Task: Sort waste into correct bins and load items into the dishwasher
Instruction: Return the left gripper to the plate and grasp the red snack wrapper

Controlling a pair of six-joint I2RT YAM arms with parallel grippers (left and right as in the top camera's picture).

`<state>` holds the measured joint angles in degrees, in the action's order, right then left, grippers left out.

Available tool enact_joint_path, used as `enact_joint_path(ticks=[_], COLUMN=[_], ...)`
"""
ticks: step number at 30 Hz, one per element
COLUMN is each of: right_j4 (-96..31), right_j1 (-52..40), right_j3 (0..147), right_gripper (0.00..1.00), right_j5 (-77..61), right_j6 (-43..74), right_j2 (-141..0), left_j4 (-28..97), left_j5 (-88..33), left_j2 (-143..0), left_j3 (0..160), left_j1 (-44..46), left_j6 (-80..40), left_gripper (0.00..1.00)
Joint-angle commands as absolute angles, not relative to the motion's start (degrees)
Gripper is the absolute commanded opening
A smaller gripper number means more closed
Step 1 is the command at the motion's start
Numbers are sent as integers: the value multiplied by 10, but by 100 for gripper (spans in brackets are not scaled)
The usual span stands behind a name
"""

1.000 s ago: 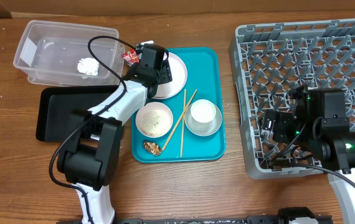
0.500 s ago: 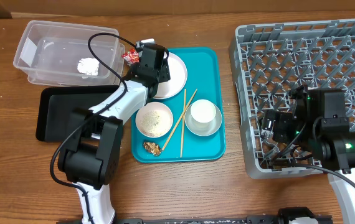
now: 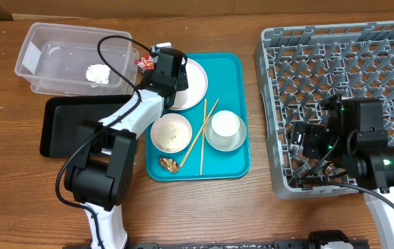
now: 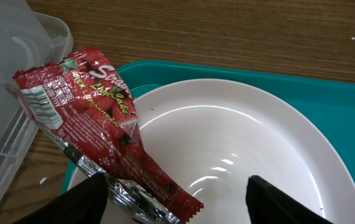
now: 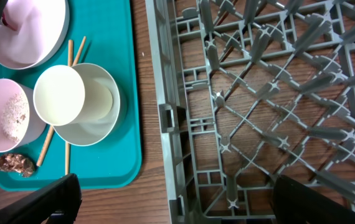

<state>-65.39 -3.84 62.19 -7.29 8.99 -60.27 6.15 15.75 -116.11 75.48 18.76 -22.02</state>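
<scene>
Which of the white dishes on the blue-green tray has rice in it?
The small bowl left of the chopsticks; the plate shows none, and the other bowl holds a cup.

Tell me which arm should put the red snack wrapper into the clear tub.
Left. The left gripper hangs open right at the red snack wrapper, next to the clear tub; the right gripper hovers over the dish rack, across the teal tray.

Red crinkled snack wrapper (image 4: 90, 109): white lettering, strawberry print, silver inner edge. Round white plate (image 4: 240, 149) plain. Teal rectangular serving tray (image 3: 235, 76). Grey lattice plastic dish rack (image 3: 335, 62). Brown wood-grain worktop (image 3: 252, 207).
</scene>
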Motion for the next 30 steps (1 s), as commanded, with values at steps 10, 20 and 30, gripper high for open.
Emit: enact_joint_path(ticks=[10,20,30], right_j4=[-651,-651,-650], right_j1=[-41,-41,-41], right_j3=[632,632,632], right_gripper=[100,100,100], right_j5=[-78,-78,-78], right_j6=[93,93,93], right_j2=[-594,-594,-594], left_j4=[59,40,56], left_j5=[187,201,202], left_j2=[-1207,-1207,-1185], left_j3=[763,764,765], left_j1=[188,188,188], left_j6=[-190,-165,-147], left_gripper=[71,19,4])
